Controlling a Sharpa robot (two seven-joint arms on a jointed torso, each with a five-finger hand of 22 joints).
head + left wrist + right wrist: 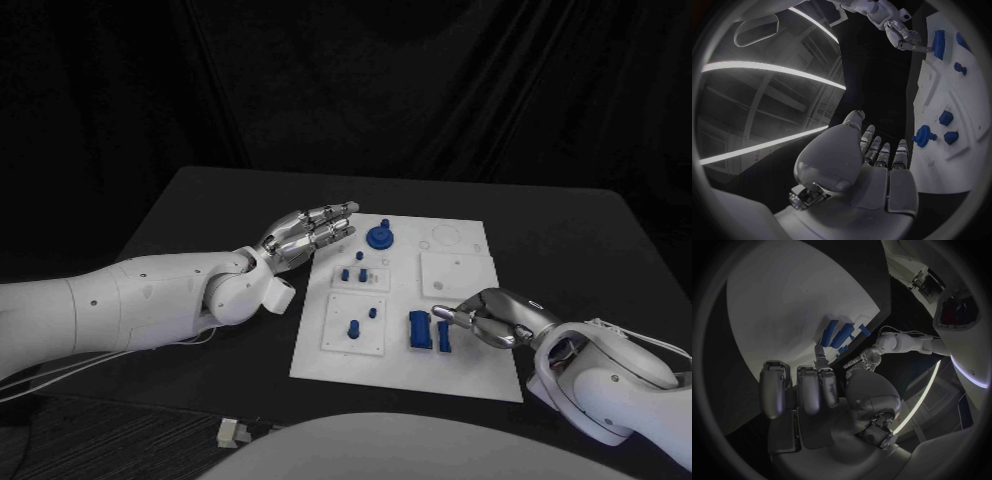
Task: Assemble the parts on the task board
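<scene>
Dim dark scene, bright ceiling light strips, fisheye edge distortion

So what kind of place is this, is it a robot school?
Probably a robot test lab, not a school. A black table stands before dark curtains, with a white task board of small blue parts on it. The left hand and right hand reach over it.
</scene>
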